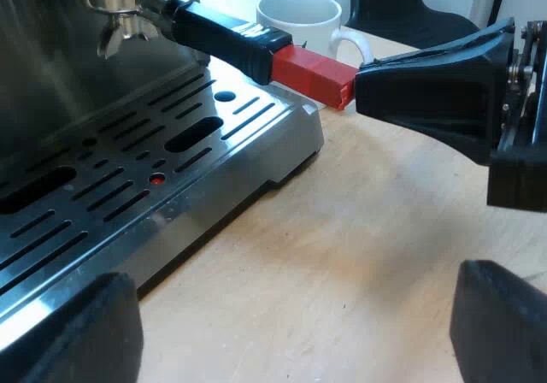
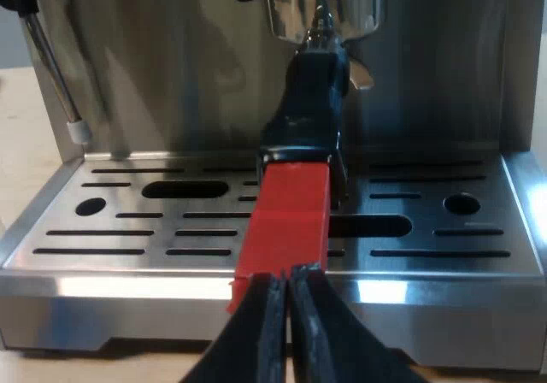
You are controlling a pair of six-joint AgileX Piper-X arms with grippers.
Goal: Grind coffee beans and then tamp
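Observation:
The metal holder (image 2: 320, 7) is resting in the grinder's cradle at the espresso machine's (image 1: 51, 75) front. Its dark handle (image 1: 224, 34) sticks out over the drip tray and ends in a red end (image 1: 314, 73). My right gripper (image 2: 286, 273) is shut, its two fingers pressed together with nothing between them. Its tips sit right at the tip of the red end (image 2: 286, 220), as the right gripper (image 1: 361, 92) also shows in the left wrist view. My left gripper (image 1: 295, 315) is open and low over the wooden table beside the drip tray (image 1: 128, 186), holding nothing.
A white mug (image 1: 301, 20) stands on the table beyond the handle's red end. The steam wand (image 2: 51, 67) hangs over one side of the slotted drip tray (image 2: 128, 229). A dark chair (image 1: 402, 7) stands past the table edge.

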